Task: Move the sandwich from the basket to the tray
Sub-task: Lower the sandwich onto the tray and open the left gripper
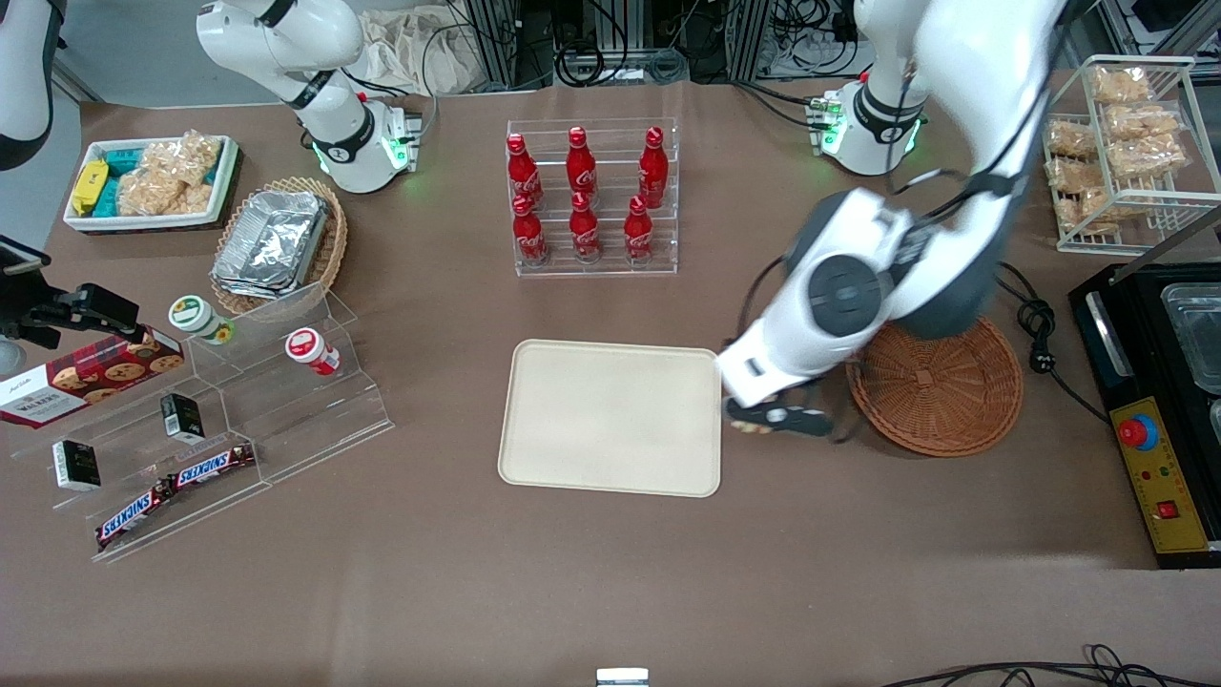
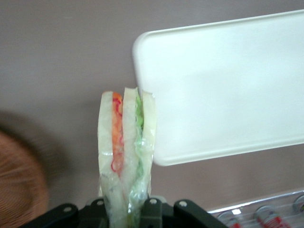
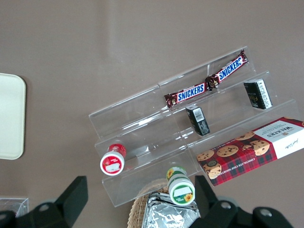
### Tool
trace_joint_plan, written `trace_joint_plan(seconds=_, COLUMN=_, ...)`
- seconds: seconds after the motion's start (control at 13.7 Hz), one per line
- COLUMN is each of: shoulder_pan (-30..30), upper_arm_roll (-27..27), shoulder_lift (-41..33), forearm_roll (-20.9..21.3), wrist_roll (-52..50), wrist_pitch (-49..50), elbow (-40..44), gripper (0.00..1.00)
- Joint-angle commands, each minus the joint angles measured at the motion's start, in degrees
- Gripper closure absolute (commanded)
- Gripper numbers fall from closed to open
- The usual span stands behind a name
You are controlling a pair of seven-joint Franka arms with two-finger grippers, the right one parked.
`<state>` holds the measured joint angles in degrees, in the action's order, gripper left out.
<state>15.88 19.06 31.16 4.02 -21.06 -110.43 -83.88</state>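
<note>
- Find the gripper [image 1: 777, 420] at three o'clock from the tray [image 1: 610, 417] in the front view, just off the tray's short edge and above the brown table [image 1: 572, 592].
- See its fingers [image 2: 152, 210] closed onto the sandwich [image 2: 126, 156], pinching the wedge across its bread faces at one end.
- Note the sandwich held on edge, with the white bread slices side by side, a red-orange layer in one gap and a green layer in the other.
- In the left wrist view, see the free end of the sandwich reaching one short edge of the tray [image 2: 223, 90]; cannot tell whether touching or apart.
- In the front view, make out only a sliver of the sandwich [image 1: 754, 426] under the arm's last link.
- Find the basket [image 1: 944, 405] at three o'clock from the gripper, near it, its twelve-o'clock rim covered by the arm; showing bare weave where visible.
- Catch a blurred edge of the basket [image 2: 19, 185] in the left wrist view too.
- At twelve o'clock from the tray, well apart: a clear rack of red cola bottles [image 1: 591, 196].
- Toward the parked arm's end of the table: clear acrylic steps [image 1: 286, 401] carrying Snickers bars [image 1: 176, 487], and at twelve o'clock from them a tan wicker basket with foil containers [image 1: 277, 243].
</note>
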Motion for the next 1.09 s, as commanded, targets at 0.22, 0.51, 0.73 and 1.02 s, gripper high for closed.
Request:
trace_joint_plan(seconds=0.22, shoulder_pan=6.1, upper_arm_roll=-0.7, shoulder_lift=9.9, forearm_roll=6.1, wrist_roll=-4.3, wrist_pitch=-10.8, elbow=3.7, gripper=1.00)
trace_joint_plan(seconds=0.51, shoulder_pan=5.6, upper_arm_roll=-0.9, shoulder_lift=12.9, forearm_roll=7.1, wrist_roll=-4.8, wrist_pitch=-12.4, elbow=4.2, gripper=1.00)
trace_joint_plan(seconds=0.73, shoulder_pan=5.5, upper_arm_roll=-0.9, shoulder_lift=14.7, forearm_roll=6.4, wrist_roll=-14.1, wrist_pitch=-16.1, elbow=4.4, gripper=1.00)
trace_joint_plan(seconds=1.02, shoulder_pan=5.3, upper_arm_roll=-0.9, shoulder_lift=15.4, forearm_roll=6.4, wrist_roll=-15.5, wrist_pitch=-17.0, elbow=4.3, gripper=0.79)
